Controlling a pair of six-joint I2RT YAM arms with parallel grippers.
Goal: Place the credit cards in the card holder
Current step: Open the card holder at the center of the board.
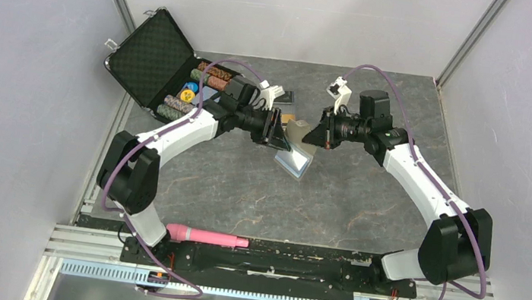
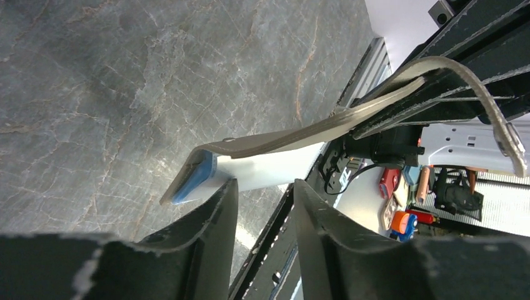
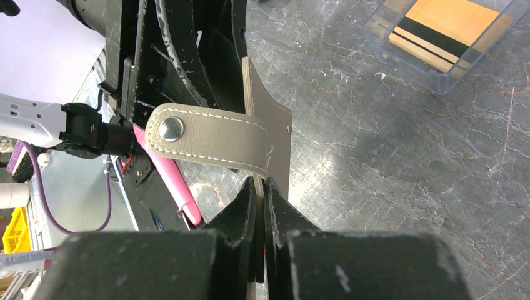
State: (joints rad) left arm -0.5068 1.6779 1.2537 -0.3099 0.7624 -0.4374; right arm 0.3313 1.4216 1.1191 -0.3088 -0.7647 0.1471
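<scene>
Card holder (image 1: pixel 295 154) hung over the marbled table (image 1: pixel 242 193), its stitched taupe flap pinched tight in your right gripper (image 3: pixel 261 187). Your left gripper (image 2: pixel 265 187) held its fingers apart, empty. You could see only part of the orange cards (image 3: pixel 447 28) in a clear tray (image 3: pixel 465 75).

White-shelled arms (image 1: pixel 173 135) with black joints carry looping purple cables (image 1: pixel 380 70).

— What are you counting?
— I'm counting one card holder (image 1: pixel 294 156), one pink microphone (image 1: pixel 206 235), one black chip case (image 1: pixel 153 56) and one clear tray (image 3: pixel 437 86).
— Cards?
— I'm making out one orange-gold card (image 3: pixel 456 22); I'm not managing to tell whether there are more.
— Arms?
— Two are showing: left arm (image 1: pixel 173 132), right arm (image 1: pixel 417 172).
</scene>
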